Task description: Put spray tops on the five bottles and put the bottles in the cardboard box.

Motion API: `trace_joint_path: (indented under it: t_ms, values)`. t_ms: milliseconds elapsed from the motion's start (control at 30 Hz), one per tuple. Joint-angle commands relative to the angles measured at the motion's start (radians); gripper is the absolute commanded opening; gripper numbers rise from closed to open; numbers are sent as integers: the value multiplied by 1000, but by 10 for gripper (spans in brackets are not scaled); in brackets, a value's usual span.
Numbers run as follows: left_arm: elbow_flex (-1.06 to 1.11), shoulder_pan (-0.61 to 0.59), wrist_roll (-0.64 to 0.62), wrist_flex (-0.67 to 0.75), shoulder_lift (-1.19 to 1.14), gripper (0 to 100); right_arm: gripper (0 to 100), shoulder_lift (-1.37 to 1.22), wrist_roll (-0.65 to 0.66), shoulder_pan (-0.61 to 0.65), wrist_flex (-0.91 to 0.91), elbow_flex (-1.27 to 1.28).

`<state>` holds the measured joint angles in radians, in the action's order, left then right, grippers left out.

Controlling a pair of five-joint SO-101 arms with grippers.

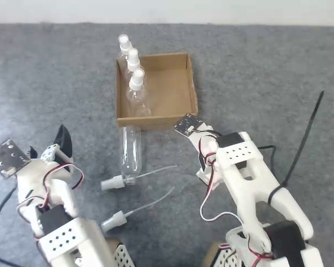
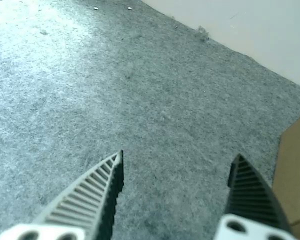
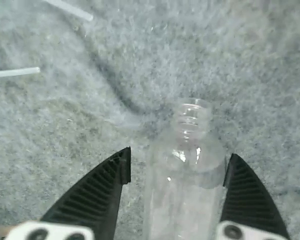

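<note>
You are at the capping step for the last two. Three capped bottles (image 1: 137, 83) stand along one wall of the box (image 1: 181, 83), though I cannot tell whether the farthest is inside it. Your right gripper (image 3: 180, 155) is spread wide with an uncapped bottle (image 3: 185, 200) lying on the carpet (image 1: 267, 67) between its jaws. The neck (image 3: 192, 117) points away past the fingertips. One jaw is close beside the body, the other apart from it, so nothing is gripped yet.

Your left gripper (image 2: 179, 155) is also wide and holds nothing, with bare carpet in front of it.

As I judge it, the next move is to close the right jaws on the bottle's body, not the neck, and raise it upright. The left gripper then has to fetch a top. Both tops (image 1: 114, 182) lie back from its fingertips and inward, toward the other arm. One rests just beside the mouth of a second bottle (image 1: 131, 153).

Mind the thin tubes (image 3: 12, 73) lying beyond the right fingertips, off to one side. The box's near wall is close beside the right wrist, so lift before swinging. The left gripper has open carpet ahead and to its outer side.
</note>
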<state>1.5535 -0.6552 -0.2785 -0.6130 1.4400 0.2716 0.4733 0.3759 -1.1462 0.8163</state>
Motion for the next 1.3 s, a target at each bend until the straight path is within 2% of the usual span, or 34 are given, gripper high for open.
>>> trace_joint_path:
  t_ms: [0,400,567,800,967,1267]
  values:
    - [-10,-2,3,26,18,319,243,-7,-8,-25,16,-61]
    - [-10,-2,3,26,18,319,240,-13,-5,-58,25,-57]
    - [-10,-3,3,26,18,319,165,-13,-5,-58,30,-57]
    - [-8,-5,3,26,18,319,154,-8,-5,-58,22,-57]
    - [-8,-5,3,26,18,319,106,-2,-9,-54,22,-57]
    - [-8,-5,3,26,18,319,102,1,-12,-42,19,-74]
